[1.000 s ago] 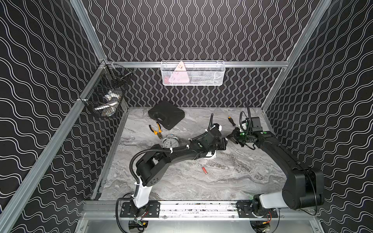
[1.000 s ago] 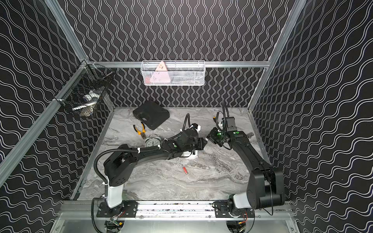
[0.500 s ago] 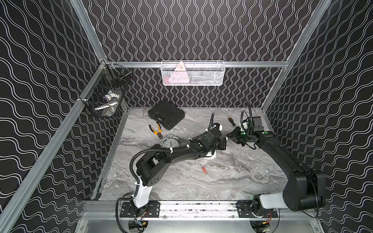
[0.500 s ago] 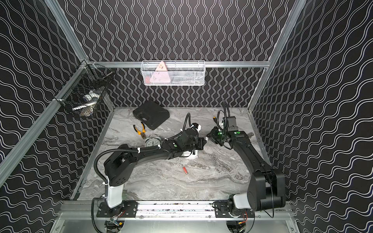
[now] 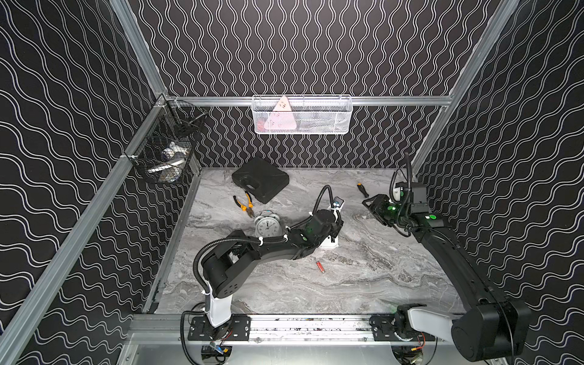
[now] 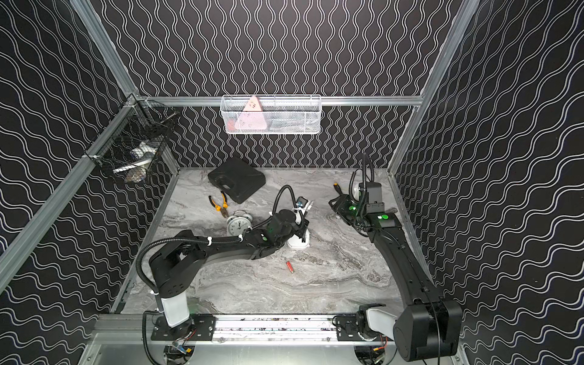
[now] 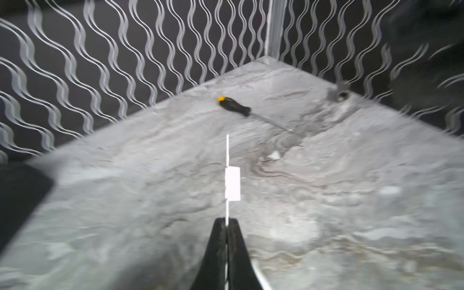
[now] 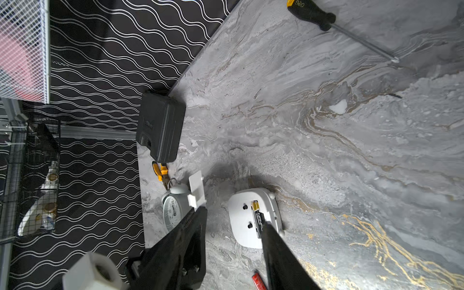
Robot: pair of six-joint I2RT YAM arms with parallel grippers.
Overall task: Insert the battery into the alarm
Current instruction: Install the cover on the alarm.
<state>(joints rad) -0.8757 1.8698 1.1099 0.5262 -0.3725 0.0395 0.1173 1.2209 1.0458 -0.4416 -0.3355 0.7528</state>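
1. Left of the alarm [image 5: 328, 246] stands a round clock [image 5: 267, 226]. It plays no part here, so every move should stay clear of it.
2. Over the alarm, the left tool [image 7: 227, 221] has its fingers [image 7: 218, 248] pressed together on the end of a thin white cover [image 7: 232, 184], seen edge-on from the left wrist, with a tab sticking out sideways. To fit it well, I judge it should come flat over the bay, tab end into its slot first, then be pressed down gently.
3. The alarm lies face down on the tabletop [image 5: 363, 284]. The battery [image 8: 258, 216] sits in its open bay with the gold end showing. The other end is hidden behind a finger, so I cannot tell whether it is fully seated. It should lie level before the cover goes on.
4. Just in front of the alarm lies a red battery [image 5: 320, 266], best left alone.
5. Right of the alarm, the right tool [image 5: 368, 203] has its jaws spread and holds nothing. It could steady the alarm's rim, since the light shell may slide under pressure.
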